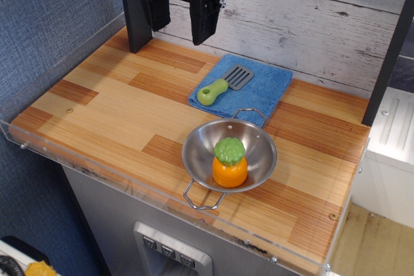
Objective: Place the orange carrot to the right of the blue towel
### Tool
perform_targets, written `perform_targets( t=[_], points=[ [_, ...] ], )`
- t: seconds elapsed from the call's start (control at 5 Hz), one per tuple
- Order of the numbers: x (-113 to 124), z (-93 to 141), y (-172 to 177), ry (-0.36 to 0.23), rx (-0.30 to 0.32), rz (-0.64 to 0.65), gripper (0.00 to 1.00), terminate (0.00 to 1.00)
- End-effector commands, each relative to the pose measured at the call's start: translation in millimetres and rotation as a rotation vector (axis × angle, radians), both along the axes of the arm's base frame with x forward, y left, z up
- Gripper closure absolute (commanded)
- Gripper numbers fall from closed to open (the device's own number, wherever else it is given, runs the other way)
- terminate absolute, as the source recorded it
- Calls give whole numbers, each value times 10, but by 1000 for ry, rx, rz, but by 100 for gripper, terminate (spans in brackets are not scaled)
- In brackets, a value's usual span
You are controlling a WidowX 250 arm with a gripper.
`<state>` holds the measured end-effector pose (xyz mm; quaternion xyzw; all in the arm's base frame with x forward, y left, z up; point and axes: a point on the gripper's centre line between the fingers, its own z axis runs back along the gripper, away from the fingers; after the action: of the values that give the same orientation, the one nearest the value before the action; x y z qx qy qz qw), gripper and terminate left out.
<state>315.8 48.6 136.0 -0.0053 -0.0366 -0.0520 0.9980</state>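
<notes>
Now, room: I see bare wood left of the blue towel [249, 87], narrower strip right.
Carrot: the orange carrot [229, 163] stands upright in steel bowl [197, 153], cap up.
Gripper [179, 14]: high at rear, jaws apart, empty.

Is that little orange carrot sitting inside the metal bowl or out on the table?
Inside. The orange carrot stands upright in the steel bowl, green cap on top, the rim encircling it.

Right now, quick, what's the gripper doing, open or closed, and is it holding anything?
Gripper: open and empty, raised above the back of the table, away from the orange carrot in the steel bowl.
</notes>
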Motion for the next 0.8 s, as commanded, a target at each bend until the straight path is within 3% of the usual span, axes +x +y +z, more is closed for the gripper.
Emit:
perform_targets(
  t=[0.0, 0.4, 0.6],
  points=[
    [0, 0, 0, 0, 0, 0, 0, 0],
    [-175, -49, -428, -13, -68, -98, 0, 0],
    [-304, -62, -598, -32, -63, -119, 0, 0]
  ],
)
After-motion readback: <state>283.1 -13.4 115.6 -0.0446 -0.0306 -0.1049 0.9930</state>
